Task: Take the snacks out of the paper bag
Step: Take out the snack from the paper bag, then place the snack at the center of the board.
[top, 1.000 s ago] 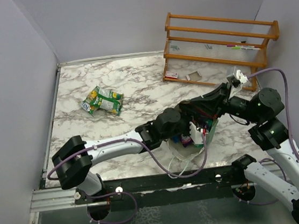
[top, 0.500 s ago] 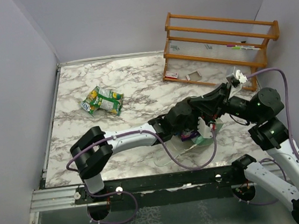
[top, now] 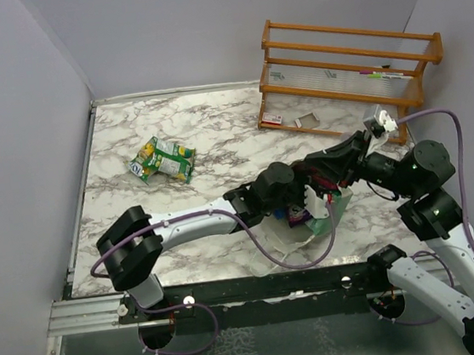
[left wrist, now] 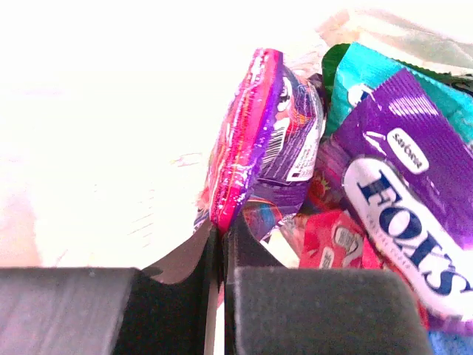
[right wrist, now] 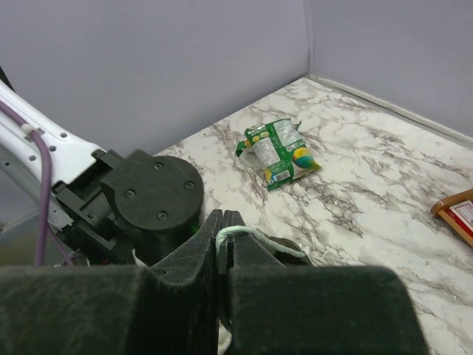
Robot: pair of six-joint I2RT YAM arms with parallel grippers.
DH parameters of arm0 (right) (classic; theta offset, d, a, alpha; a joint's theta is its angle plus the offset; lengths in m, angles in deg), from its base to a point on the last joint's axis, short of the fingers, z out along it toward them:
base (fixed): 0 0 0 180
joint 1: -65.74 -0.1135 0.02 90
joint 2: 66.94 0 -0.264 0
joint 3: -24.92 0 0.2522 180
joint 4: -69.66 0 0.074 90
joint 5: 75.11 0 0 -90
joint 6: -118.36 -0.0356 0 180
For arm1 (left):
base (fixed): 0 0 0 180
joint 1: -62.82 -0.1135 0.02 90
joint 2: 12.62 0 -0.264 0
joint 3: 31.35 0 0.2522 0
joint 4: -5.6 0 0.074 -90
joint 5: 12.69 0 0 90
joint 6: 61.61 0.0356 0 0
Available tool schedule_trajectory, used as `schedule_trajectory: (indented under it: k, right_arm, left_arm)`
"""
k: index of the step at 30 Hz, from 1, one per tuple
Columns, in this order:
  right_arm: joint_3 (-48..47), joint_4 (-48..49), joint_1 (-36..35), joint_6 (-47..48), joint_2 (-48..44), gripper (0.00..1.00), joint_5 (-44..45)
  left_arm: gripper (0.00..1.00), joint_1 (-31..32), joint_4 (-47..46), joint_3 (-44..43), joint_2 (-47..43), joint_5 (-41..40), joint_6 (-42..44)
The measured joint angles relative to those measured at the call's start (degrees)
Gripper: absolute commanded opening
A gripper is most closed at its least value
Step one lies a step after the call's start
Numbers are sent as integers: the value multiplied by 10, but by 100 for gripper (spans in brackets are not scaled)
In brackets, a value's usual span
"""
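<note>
The paper bag (top: 309, 225) stands near the table's front edge, and my left gripper (top: 311, 207) is reached down into it. In the left wrist view, the left gripper (left wrist: 220, 229) is shut on the lower edge of a pink-and-purple snack packet (left wrist: 259, 133). Beside it lie a purple packet (left wrist: 403, 200), a red one (left wrist: 336, 240) and a teal-green one (left wrist: 362, 74), against the bag's white inside (left wrist: 96, 148). My right gripper (right wrist: 223, 222) is shut on the bag's pale cord handle (right wrist: 255, 235). One green snack packet (top: 163, 158) lies out on the marble.
A wooden slatted rack (top: 345, 71) stands at the back right, with small cards (top: 272, 120) at its foot. Grey walls close in the table on the left, back and right. The left arm's wrist (right wrist: 148, 196) sits close in front of my right gripper.
My left gripper has closed from open onto the pink-and-purple packet inside the bag, and its arm has shifted slightly. The right gripper has kept its hold on the handle.
</note>
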Motion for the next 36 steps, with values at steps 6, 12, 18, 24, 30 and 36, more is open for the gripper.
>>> schedule_trajectory:
  k: [6,12,18,24,30,36]
  right_arm:
    - [-1,-13,0,3,-5,2,43]
    - [-1,-26,0,0,-6,2,106]
    - [0,-37,0,-13,-9,2,175]
    - [3,-33,0,-29,-7,2,222]
    - [0,-30,0,-33,24,2,253]
    - [-5,-34,0,-43,57,2,252]
  left_arm:
    - [0,0,12,40,-80,4,-57]
    - [0,0,29,65,-176,19,-112]
    - [0,1,34,66,-255,28,-177]
    - [0,1,85,28,-302,8,-252]
    - [0,-1,137,-47,-315,-107,-325]
    - [0,-16,150,-58,-353,-243,-382]
